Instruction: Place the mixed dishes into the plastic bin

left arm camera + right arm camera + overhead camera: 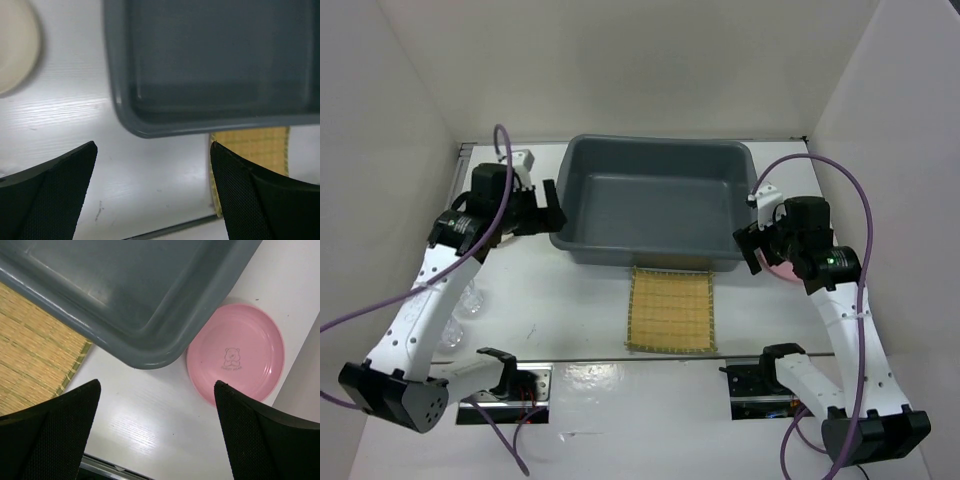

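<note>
A matte white wood-grain bench point(580, 300) fills the floor of a plain enclosure. A smooth off-white back wall point(640, 60) rises from its far edge, and a matching left wall point(370, 150) and right wall point(910, 120) angle outward along its sides. Soft, even light leaves a glossy sheen near the bench's near edge.

Dark grey bin point(640, 250), yellow woven mat point(669, 310), pink plate point(235, 352) with faint bear print, cream plate point(12, 45)
</note>
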You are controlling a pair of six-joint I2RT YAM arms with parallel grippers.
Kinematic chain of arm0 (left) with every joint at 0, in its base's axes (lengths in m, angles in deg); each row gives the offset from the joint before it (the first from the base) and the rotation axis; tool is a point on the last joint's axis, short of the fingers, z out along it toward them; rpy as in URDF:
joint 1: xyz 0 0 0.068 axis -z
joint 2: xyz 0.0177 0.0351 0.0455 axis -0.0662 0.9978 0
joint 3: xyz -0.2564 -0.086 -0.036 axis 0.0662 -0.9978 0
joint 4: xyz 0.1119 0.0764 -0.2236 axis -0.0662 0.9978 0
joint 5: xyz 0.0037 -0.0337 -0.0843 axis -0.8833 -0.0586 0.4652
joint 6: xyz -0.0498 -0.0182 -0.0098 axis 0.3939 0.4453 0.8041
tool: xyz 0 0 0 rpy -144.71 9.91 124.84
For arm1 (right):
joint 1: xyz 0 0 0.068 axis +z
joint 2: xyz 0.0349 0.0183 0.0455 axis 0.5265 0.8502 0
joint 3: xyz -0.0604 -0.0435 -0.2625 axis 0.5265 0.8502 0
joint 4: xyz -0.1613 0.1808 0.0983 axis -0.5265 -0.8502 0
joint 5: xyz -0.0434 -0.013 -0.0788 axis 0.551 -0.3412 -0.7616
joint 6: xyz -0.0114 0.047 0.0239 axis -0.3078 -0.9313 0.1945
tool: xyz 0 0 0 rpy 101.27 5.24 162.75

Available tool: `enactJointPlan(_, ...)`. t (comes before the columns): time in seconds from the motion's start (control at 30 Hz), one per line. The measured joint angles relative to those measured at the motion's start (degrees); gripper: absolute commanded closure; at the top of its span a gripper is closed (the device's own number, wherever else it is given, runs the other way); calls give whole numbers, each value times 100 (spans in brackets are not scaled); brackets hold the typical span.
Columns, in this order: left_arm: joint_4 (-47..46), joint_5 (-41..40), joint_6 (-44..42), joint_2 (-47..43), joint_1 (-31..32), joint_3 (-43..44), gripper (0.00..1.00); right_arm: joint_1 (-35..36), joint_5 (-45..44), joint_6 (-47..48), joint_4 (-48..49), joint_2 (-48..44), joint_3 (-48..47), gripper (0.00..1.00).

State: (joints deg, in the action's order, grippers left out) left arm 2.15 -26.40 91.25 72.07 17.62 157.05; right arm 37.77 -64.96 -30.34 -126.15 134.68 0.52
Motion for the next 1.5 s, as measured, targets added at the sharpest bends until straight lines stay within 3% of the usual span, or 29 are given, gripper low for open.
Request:
enactJointPlan(0.4,-345,1360,153,1001,2000,-63,0,57,17,4,400,216,136,2)
enactJointPlan(0.57,-964,2122,525,1512,2643,-1167,0,57,59,-31,509,229,142,2)
enactJointPlan(0.63,-1019,2400,664,1547,2662,-1738,0,59,205,28,511,238,144,13)
enactJointPlan(0.67,-1038,2518,713,1578,2658,-1910,0,61,313,92,511,240,146,32)
enactJointPlan(0.77,-1246,2881,647,1980,2656,-2050,0,61,798,385,479,240,186,65)
enactJointPlan(0.8,-1478,2946,651,2098,2658,-2000,0,68,1005,501,437,240,190,82)
enactJointPlan(0.87,-1956,3163,577,2343,2664,-1974,0,166,1366,745,358,236,190,100)
enactJointPlan(1.03,-3077,3626,551,2651,2717,-2179,0,765,1814,1012,280,240,190,100)
enactJointPlan(1.2,-3934,3930,555,2876,2789,-2339,0,1421,2124,1300,-76,977,111,100)
enactJointPlan(1.37,-4094,3919,538,2881,2776,-2404,0,1718,1982,1307,-44,2326,83,100)
enactJointPlan(1.5,-4044,3958,350,2883,2673,-2413,0,1738,1580,1047,387,2752,138,100)
